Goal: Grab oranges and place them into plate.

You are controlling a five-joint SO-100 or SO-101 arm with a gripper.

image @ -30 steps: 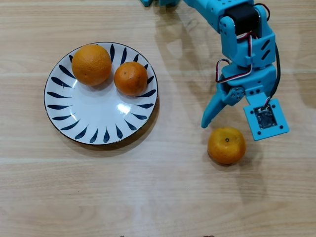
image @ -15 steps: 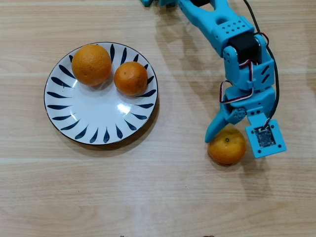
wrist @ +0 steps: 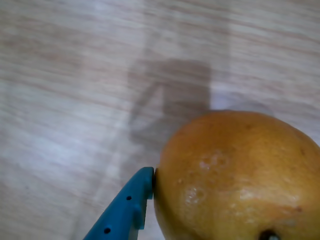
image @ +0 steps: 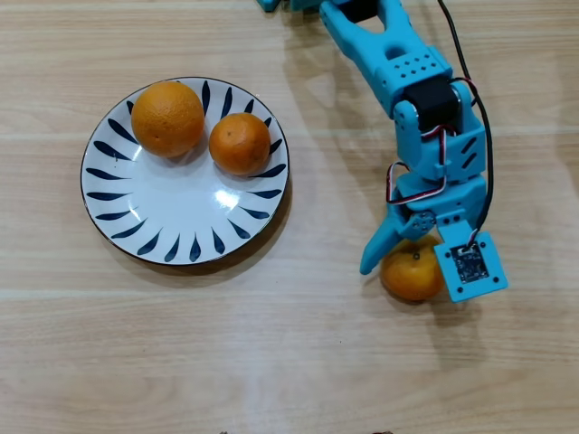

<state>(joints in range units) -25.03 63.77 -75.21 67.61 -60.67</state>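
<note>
Yellowish orange [image: 409,276], dimpled with stem dot, sits between the spread claw [image: 409,264], seemingly ungripped.

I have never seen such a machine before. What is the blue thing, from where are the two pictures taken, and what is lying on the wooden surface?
The blue thing is a small robot arm that ends in a two-finger gripper. The overhead view looks straight down from a fixed camera. The wrist view comes from a camera riding on the arm, so it is very close and somewhat blurred.

On the wooden table lies a white plate with dark blue strokes around its rim. Two oranges sit in it: a larger one and a smaller, darker one. A third orange lies on the table to the right, away from the plate.

The gripper is open around this third orange. In the wrist view one blue finger meets its skin. The fruit is not lifted yet.
</note>
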